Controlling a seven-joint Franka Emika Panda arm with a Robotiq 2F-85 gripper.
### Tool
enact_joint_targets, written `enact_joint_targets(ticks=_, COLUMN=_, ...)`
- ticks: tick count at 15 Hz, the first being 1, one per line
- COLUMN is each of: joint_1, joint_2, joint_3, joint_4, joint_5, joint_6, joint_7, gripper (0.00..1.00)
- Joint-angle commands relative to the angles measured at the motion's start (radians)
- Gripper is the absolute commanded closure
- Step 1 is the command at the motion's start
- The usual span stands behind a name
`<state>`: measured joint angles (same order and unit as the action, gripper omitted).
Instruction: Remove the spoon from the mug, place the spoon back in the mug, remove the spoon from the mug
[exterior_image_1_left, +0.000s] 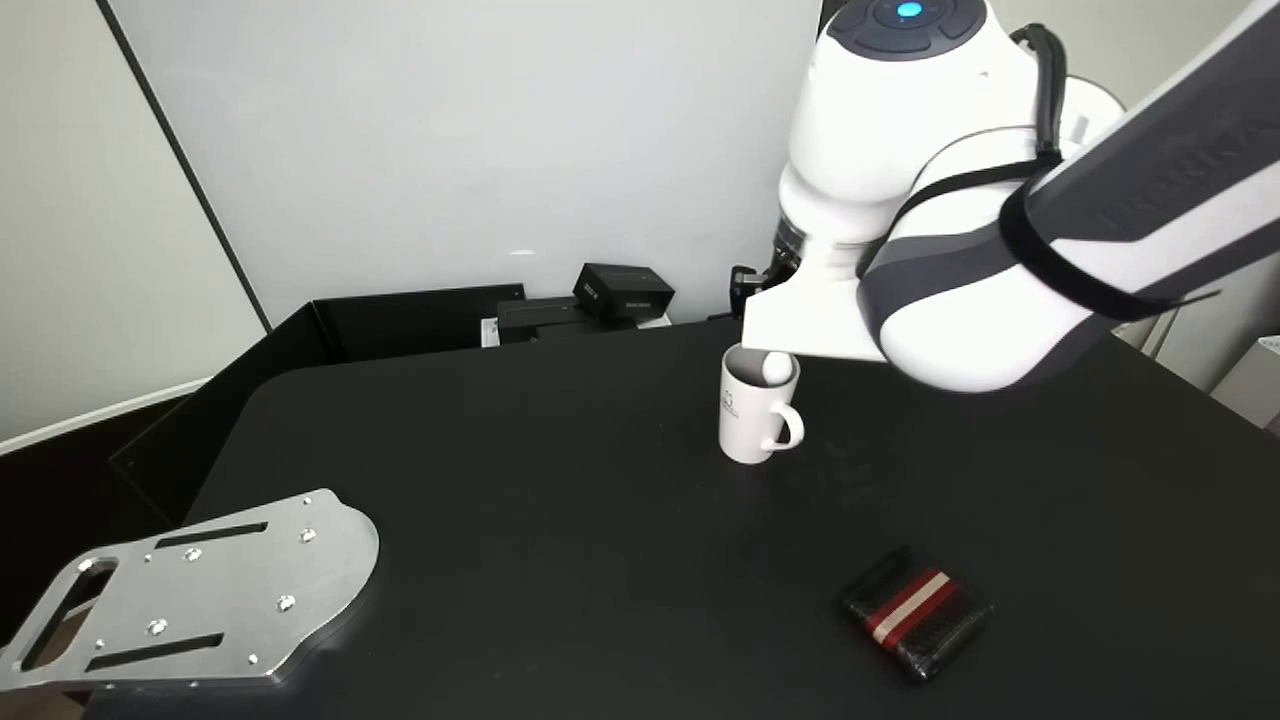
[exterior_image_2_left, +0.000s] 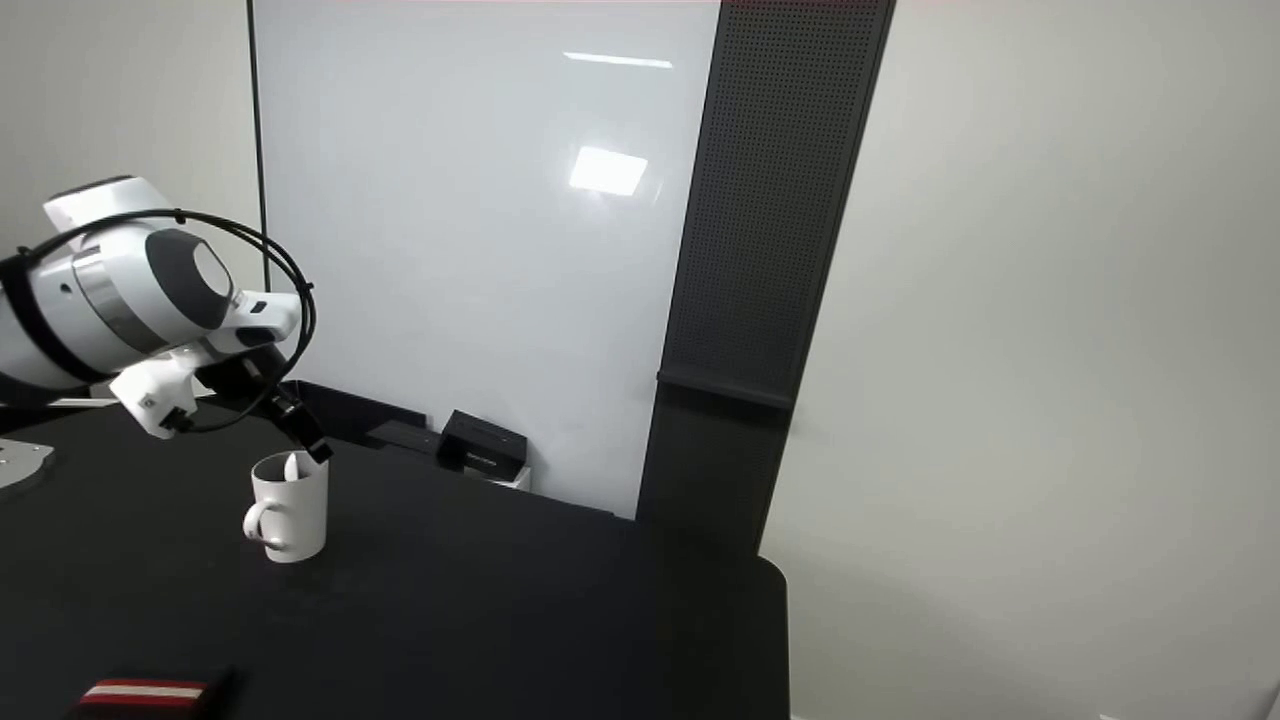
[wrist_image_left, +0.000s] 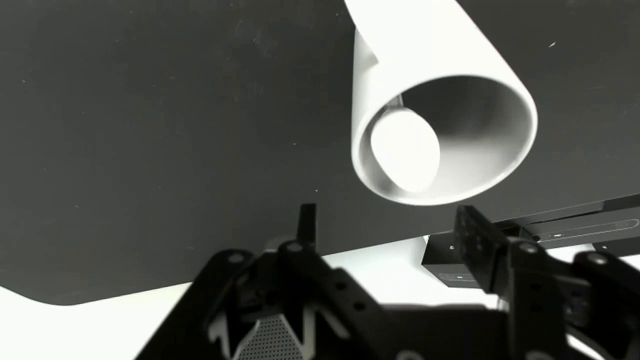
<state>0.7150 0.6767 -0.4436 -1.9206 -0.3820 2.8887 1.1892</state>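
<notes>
Exterior view: arm reads "FRANKA"; print on mug illegible.

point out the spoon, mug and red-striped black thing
Spoon (wrist_image_left: 406, 150), in the wrist view, on its rounded bowl
Mug (exterior_image_1_left: 750, 420), in an exterior view, on its outer wall
Black thing (exterior_image_1_left: 912, 607), in an exterior view, on its stripe

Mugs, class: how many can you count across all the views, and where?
1: a white cylindrical mug, upright on the black table, with a white spoon inside it. The white-and-grey robot arm could hide others.
</notes>
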Motion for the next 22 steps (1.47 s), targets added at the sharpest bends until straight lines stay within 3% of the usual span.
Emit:
enact_joint_targets(ticks=1, joint_1=-0.053, joint_2=-0.063, joint_3=0.068, joint_4=-0.003, joint_5=0.063, joint_6=-0.083, joint_7=-0.067, gripper=0.01)
enact_joint_targets(ticks=10, joint_1=-0.364, joint_2=-0.17, joint_3=0.374, joint_4=0.1, joint_5=0.265, joint_6=-0.468, joint_7=-0.382, gripper=0.0)
enact_joint_targets(ticks=16, joint_1=-0.405, joint_2=-0.125, joint_3=0.391, joint_4=0.232, joint_5=0.229, joint_6=-0.732, joint_7=-0.408, gripper=0.0)
enact_joint_targets(ticks=22, joint_1=-0.381, joint_2=-0.063, joint_3=0.405, joint_4=0.335, joint_5=0.16, joint_6=-0.806, joint_7=-0.409, gripper=0.0)
